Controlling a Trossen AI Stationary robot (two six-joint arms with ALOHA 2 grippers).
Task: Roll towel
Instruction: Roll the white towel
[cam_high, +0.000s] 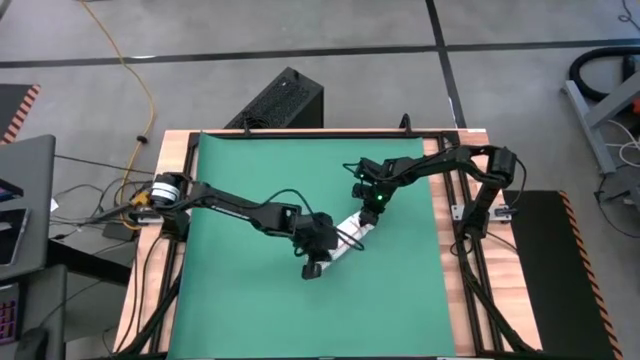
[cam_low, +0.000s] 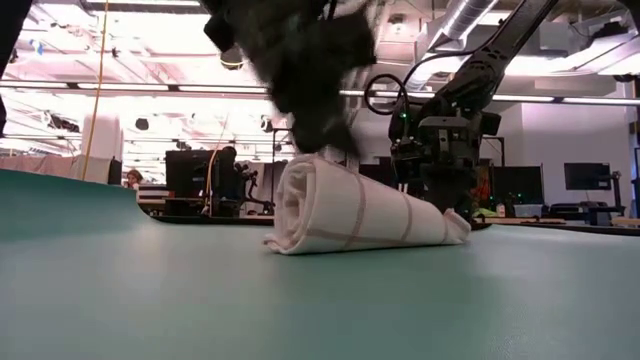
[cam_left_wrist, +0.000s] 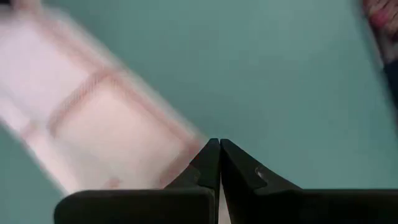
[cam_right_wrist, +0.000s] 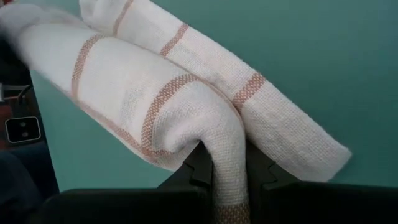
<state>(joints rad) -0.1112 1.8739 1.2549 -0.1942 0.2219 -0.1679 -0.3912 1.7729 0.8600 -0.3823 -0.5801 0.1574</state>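
One white cloth towel with thin red-brown grid lines (cam_low: 355, 215), rolled, mid green-matted table (cam_high: 240, 310). Right gripper (cam_right_wrist: 225, 171) jaws pinch its end, anchoring; left gripper (cam_left_wrist: 219, 146) jaws closed, empty, beside roll.

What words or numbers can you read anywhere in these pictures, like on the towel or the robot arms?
None can be read.
Towel: only a grid of red-brown lines, no letters.
Green mat: plain, no print.
Left gripper and right gripper: no label shows.
Screens in the room behind the table: too small and blurred to read.
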